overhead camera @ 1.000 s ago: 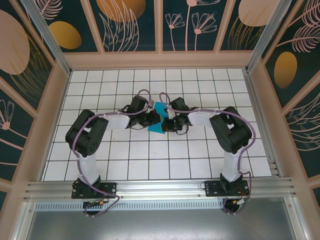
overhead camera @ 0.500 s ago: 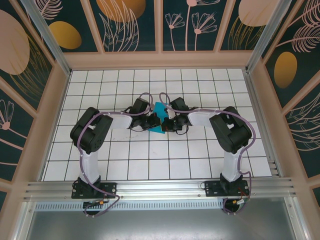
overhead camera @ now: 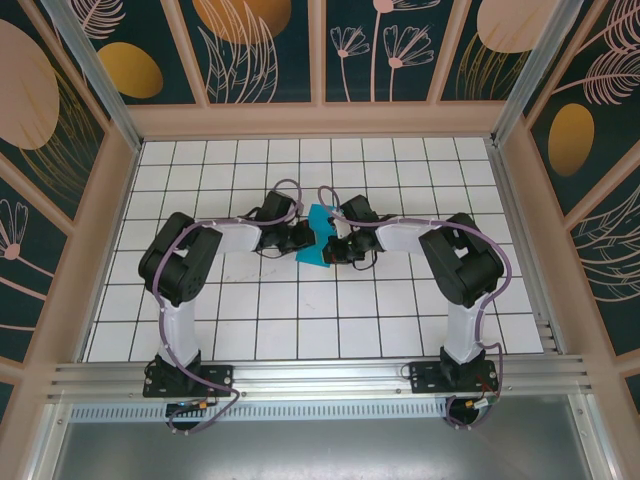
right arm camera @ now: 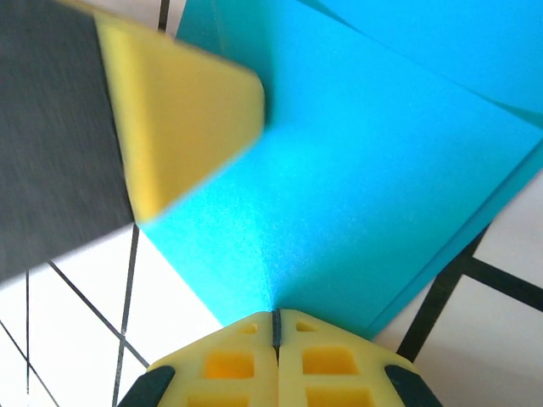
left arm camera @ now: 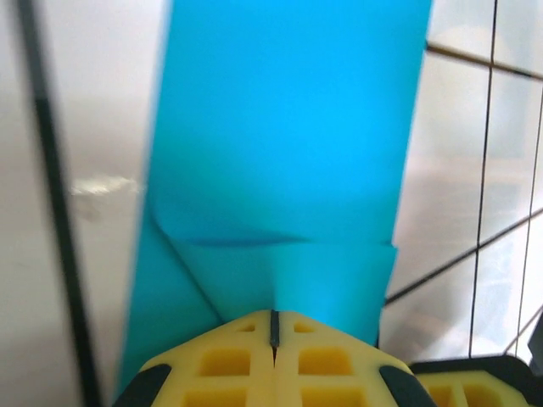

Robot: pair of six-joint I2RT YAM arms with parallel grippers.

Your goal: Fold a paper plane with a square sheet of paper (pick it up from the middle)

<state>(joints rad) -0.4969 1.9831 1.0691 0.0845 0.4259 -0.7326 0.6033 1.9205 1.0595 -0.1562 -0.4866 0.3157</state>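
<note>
The square sheet of paper [overhead camera: 318, 232] is teal-blue and folded into a layered angular shape, not a narrow dart. It sits at the table's middle between both arms. My left gripper [overhead camera: 303, 240] meets it from the left, my right gripper [overhead camera: 333, 246] from the right. In the left wrist view the paper [left arm camera: 288, 127] shows diagonal creases, and a ridge runs into my left gripper [left arm camera: 273, 315], which is shut on its near edge. In the right wrist view my right gripper [right arm camera: 276, 315] pinches a raised ridge of the paper [right arm camera: 365, 144]. The left gripper's yellow finger [right arm camera: 182, 110] is blurred at upper left.
The white gridded table [overhead camera: 300, 320] is boxed in by wooden walls [overhead camera: 320, 120] at the back and on both sides. An aluminium rail [overhead camera: 320, 375] carries both arm bases along the near edge. Open tiles surround the arms.
The left arm's elbow has swung inward and its gripper has drawn slightly left along the paper. The right arm and the paper stay where they were.
</note>
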